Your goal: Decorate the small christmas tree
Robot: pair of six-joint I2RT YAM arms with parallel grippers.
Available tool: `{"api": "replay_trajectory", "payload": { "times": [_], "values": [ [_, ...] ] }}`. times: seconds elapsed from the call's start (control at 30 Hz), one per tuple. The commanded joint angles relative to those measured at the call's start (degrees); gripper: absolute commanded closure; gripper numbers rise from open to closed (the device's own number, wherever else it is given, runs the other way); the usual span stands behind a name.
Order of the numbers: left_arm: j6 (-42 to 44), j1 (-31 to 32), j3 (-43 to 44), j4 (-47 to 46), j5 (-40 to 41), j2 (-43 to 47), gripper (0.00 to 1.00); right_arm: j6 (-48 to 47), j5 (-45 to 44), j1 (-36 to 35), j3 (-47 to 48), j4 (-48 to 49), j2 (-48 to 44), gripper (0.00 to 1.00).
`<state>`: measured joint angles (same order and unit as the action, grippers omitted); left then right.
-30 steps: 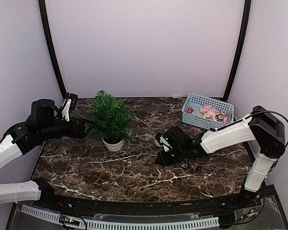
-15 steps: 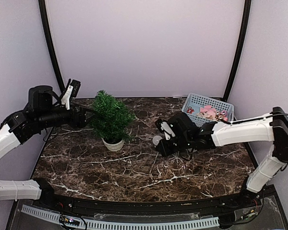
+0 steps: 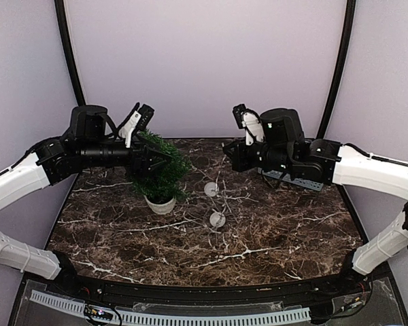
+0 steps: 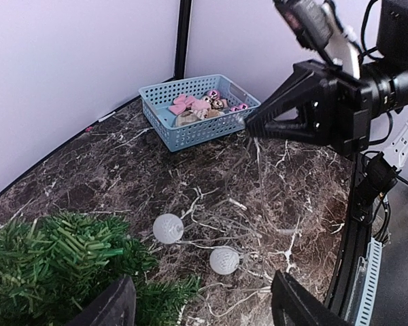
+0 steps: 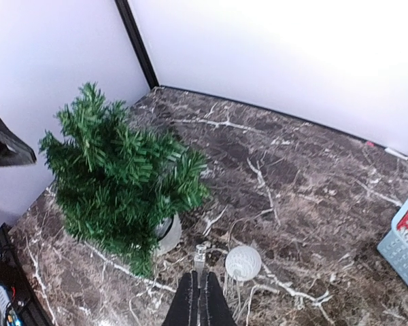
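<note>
Marble-patterned dark tabletop (image 3: 279, 238) sits inside pale lilac walls (image 3: 204, 61). You have both arms raised. The left gripper (image 4: 204, 302), fingers spread wide, hangs just above the small christmas tree (image 5: 119, 170). The right gripper (image 5: 198, 278), fingers pressed together, faces the tree from well apart, with two white balls (image 4: 168, 228) on the table below, between the grippers.

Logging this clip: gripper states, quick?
Left gripper: open.
Right gripper: closed on a thin clear piece.
</note>
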<state>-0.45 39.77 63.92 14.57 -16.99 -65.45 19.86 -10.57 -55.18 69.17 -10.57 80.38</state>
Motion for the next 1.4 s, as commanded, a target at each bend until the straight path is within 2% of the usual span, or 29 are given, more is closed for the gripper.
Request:
{"api": "replay_trajectory", "payload": {
  "times": [0.0, 0.2, 0.37, 0.63, 0.7, 0.77, 0.8, 0.83, 0.87, 0.93, 1.0, 1.1, 1.17, 1.3, 1.37],
  "values": [
    [-1.47, 0.34, 1.93, -5.26, -2.47, -2.35, 0.3, -5.38, -8.54, 0.41, 5.86, 2.66, 0.42, 1.0],
    [-3.99, 3.05, 4.9, -10.45, -5.95, -7.96, 0.29, -7.66, -5.89, 0.52, 9.47, 5.73, 0.63, 1.0],
    [-5.44, 5.62, 9.86, -14.13, -7.18, -14.52, 0.25, -6.64, -2.25, 0.51, 9.71, 8.04, 0.07, 1.0],
    [-6.52, 7.25, 17.95, -13.74, -7.23, -23.72, 0.22, -5.27, 2.07, 0.51, 8.44, 10.36, -1.46, 1.0],
    [-6.64, 7.44, 19.1, -13.87, -7.94, -24.94, 0.27, -5.22, 2.83, 0.51, 8.15, 11.61, -1.84, 1.0],
    [-6.62, 7.65, 20.04, -13.83, -8.49, -25.88, 0.41, -5.18, 3.05, 0.51, 7.8, 11.94, -2.03, 1.0],
    [-6.55, 7.75, 20.57, -13.72, -8.65, -26.31, 0.56, -5.18, 3.09, 0.51, 7.63, 11.9, -2.13, 1.0],
    [-6.48, 7.76, 20.78, -13.56, -8.66, -26.35, 0.63, -5.08, 2.91, 0.51, 7.34, 12.01, -2.3, 1.0],
    [-6.38, 7.82, 20.78, -13.54, -8.43, -26.27, 0.76, -5.09, 2.59, 0.51, 7.0, 12.18, -2.49, 1.0],
    [-6.14, 7.86, 20.31, -13.55, -7.56, -25.57, 0.88, -5.01, 1.52, 0.53, 5.89, 12.59, -2.89, 1.0],
    [-6.0, 7.89, 19.58, -13.38, -6.66, -24.43, 0.95, -4.52, -0.03, 0.75, 4.55, 12.99, -3.39, 1.0],
    [-5.55, 7.85, 18.8, -12.77, -5.58, -22.85, 1.0, -2.33, -0.54, 1.81, 1.11, 14.61, -4.14, 0.99],
    [-5.13, 7.84, 19.02, -11.86, -5.3, -22.14, 1.0, -0.11, 0.54, 3.03, -2.19, 16.28, -4.79, 0.86],
    [-3.87, 7.83, 20.39, -9.57, -5.19, -21.81, 1.0, 3.48, 2.52, 5.11, -11.5, 21.81, -6.32, 0.36],
    [-3.37, 7.83, 21.02, -8.57, -4.97, -21.75, 1.0, 5.61, 2.93, 5.73, -16.33, 25.3, -6.91, 0.2]
  ]
}}
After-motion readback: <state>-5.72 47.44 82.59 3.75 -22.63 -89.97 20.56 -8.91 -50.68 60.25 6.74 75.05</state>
